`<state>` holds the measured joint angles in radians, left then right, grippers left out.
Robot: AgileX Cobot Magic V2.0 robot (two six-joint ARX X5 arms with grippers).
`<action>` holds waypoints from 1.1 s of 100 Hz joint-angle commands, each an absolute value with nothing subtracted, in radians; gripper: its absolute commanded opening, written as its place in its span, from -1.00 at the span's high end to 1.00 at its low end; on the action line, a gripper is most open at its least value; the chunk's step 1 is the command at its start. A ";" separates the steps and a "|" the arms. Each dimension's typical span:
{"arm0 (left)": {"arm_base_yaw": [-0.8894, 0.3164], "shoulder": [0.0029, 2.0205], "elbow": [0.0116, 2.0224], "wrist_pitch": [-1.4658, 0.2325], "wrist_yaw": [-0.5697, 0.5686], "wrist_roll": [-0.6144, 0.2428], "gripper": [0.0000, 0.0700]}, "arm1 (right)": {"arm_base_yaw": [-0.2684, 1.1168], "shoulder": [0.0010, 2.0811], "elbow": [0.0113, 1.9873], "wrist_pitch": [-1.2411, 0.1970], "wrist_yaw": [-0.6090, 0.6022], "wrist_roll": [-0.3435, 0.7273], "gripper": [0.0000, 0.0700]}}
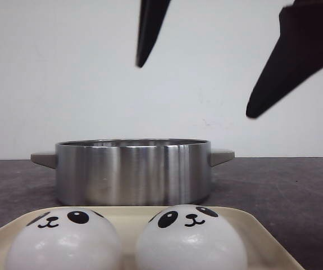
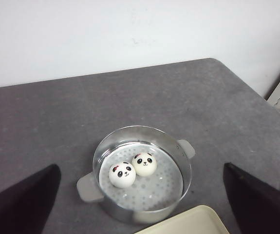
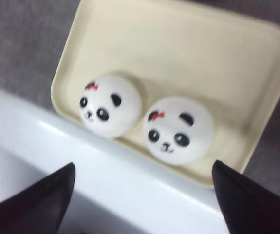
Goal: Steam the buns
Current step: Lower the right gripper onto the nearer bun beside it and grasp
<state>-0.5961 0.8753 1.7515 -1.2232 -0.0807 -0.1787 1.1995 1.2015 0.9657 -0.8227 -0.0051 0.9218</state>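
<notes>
The views together recorded four buns in all: two on the cream tray [image 1: 251, 225], namely the left tray bun [image 1: 64, 239] and the right tray bun [image 1: 190, 236], and two more inside the steel pot [image 2: 142, 214], seen from the left wrist as the first pot bun [image 2: 122, 175] and the second pot bun [image 2: 144, 164], touching each other on the perforated insert. One pot and one tray were counted. The left gripper [image 2: 142, 200] hung above the pot with jaws spread wide and empty, the pot's buns lying between and beyond them. The right gripper [image 3: 142, 202] stood over the tray, jaws likewise wide apart and empty, both tray buns just beyond the fingertips, near the tray's edge. The grey table [image 2: 42, 122] lay bare around the pot, with a white wall [image 1: 66, 73] behind.
</notes>
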 commanded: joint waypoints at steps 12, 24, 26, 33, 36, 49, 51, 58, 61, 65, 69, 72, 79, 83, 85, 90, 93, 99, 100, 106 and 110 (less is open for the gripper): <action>-0.603 0.828 1.766 -1.218 -0.102 -0.174 -1.00 | 1.227 1.288 0.982 -0.841 -0.027 0.936 -0.65; -0.603 0.813 1.766 -1.222 -0.112 -0.173 -1.00 | 1.227 1.361 0.982 -0.841 -0.027 0.934 -0.64; -0.603 0.812 1.766 -1.224 -0.112 -0.173 -1.00 | 1.227 1.374 0.982 -0.841 -0.027 0.933 -0.64; -0.603 0.811 1.766 -1.235 -0.112 -0.173 -1.00 | 1.227 1.421 0.982 -0.831 -0.020 0.927 -0.64; -0.603 0.811 1.766 -1.240 -0.112 -0.173 -1.00 | 1.226 1.438 0.982 -0.826 -0.007 0.928 -0.64; -0.603 0.811 1.764 -1.253 -0.112 -0.173 -1.00 | 1.224 1.496 0.982 -0.784 0.018 0.927 -0.64; -0.603 0.811 1.764 -1.256 -0.112 -0.173 -1.00 | 1.222 1.501 0.982 -0.778 0.018 0.927 -0.64; -0.603 0.811 1.764 -1.268 -0.112 -0.173 -1.00 | 1.215 1.518 0.982 -0.764 0.018 0.928 -0.64; -0.603 0.811 1.764 -1.272 -0.112 -0.173 -1.00 | 1.213 1.524 0.982 -0.760 0.018 0.927 -0.64; -0.603 0.811 1.764 -1.272 -0.112 -0.173 -1.00 | 1.210 1.531 0.982 -0.758 0.018 0.927 -0.61; -0.603 0.811 1.764 -1.272 -0.112 -0.171 -1.00 | 1.205 1.537 0.982 -0.759 0.020 0.926 -0.54; -0.603 0.811 1.764 -1.271 -0.112 -0.170 -1.00 | 1.201 1.544 0.982 -0.759 0.020 0.923 -0.51; -0.603 0.811 1.764 -1.271 -0.112 -0.169 -1.00 | 1.189 1.552 0.982 -0.759 0.026 0.910 -0.50; -0.603 0.811 1.764 -1.271 -0.112 -0.169 -1.00 | 1.184 1.559 0.982 -0.759 0.028 0.908 -0.50; -0.603 0.811 1.764 -1.271 -0.112 -0.169 -1.00 | 1.180 1.562 0.982 -0.759 0.028 0.907 -0.50; -0.603 0.811 1.764 -1.271 -0.112 -0.169 -1.00 | 1.169 1.566 0.982 -0.758 0.028 0.900 -0.50; -0.603 0.811 1.764 -1.270 -0.112 -0.169 -1.00 | 1.165 1.573 0.982 -0.754 0.027 0.897 -0.50; -0.603 0.811 1.764 -1.269 -0.112 -0.168 -1.00 | 1.151 1.577 0.982 -0.751 0.027 0.889 -0.49; -0.603 0.811 1.764 -1.268 -0.112 -0.168 -1.00 | 1.149 1.577 0.982 -0.750 0.027 0.888 -0.48; -0.603 0.811 1.764 -1.265 -0.112 -0.168 -1.00 | 1.138 1.584 0.982 -0.744 0.026 0.880 -0.46; -0.603 0.811 1.764 -1.263 -0.112 -0.167 -1.00 | 1.131 1.587 0.982 -0.741 0.026 0.878 -0.40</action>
<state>-0.5961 0.8040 1.7485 -1.2816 -0.1074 -0.1753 1.1267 1.5623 0.9657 -0.7479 0.0219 0.8963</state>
